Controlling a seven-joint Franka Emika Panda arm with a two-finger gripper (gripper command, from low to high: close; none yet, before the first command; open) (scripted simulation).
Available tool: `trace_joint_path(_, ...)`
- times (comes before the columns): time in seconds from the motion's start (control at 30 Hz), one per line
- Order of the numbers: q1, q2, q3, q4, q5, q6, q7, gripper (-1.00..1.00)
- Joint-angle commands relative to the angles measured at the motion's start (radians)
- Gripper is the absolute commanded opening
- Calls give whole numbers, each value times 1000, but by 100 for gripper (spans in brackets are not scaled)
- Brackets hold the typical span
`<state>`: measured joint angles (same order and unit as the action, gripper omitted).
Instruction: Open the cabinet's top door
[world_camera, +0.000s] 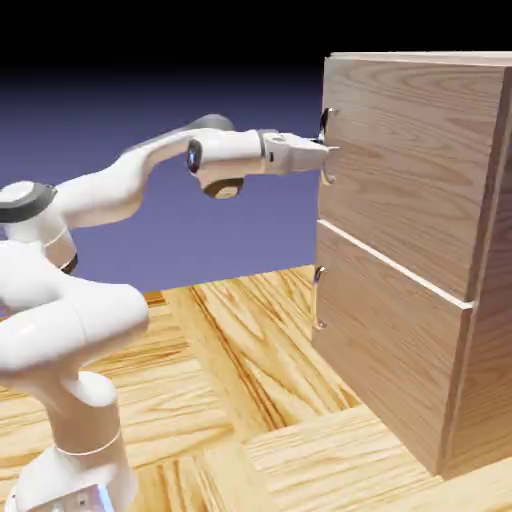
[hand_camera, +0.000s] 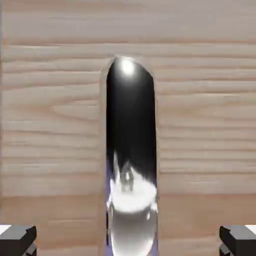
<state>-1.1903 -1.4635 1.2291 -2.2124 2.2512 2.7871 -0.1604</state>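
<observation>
Plain blue-violet backdrop; wood-grain desk (world_camera: 230, 400) below, carrying arm and cabinet. Exterior view, left to right: the white arm rises from lower left and reaches level to the right, ending in the claw (world_camera: 328, 153) at the front left edge of the cabinet (world_camera: 420, 250). The top door (world_camera: 410, 170) is the larger upper oak panel and looks flush, not yet swung out. Its handle (world_camera: 325, 145) is a thin silver bar standing near that edge, right where the claw tips arrive. The lower door's handle (world_camera: 319, 297) sits well below, untouched.

Hand view: the handle (hand_camera: 131, 155) fills the middle as a dark, shiny upright bar against the door (hand_camera: 55, 125), with the grey finger tips (hand_camera: 17, 240) at the bottom corners on either side of it. Claw state: jaws wide open around the handle, bar lying between them.

Judgement, step in hand: grip not yet taken, jaws to close before the pull. To do it well, draw back along an arc about the hinge side, letting the wrist turn with the door so the bar does not slip out or twist in the jaws. Keep the pull slow and level.
</observation>
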Motion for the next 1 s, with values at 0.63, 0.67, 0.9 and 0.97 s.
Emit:
trace_joint_path(0.63, 553, -145, -501, -688, -85, -609, -360, -100)
trace_joint_path(0.67, 567, -152, -538, -709, -114, -635, -368, -100)
trace_joint_path(0.9, 607, -185, -791, -804, -322, -795, -416, -100)
trace_joint_path(0.97, 607, -186, -864, -819, -383, -836, -429, -100)
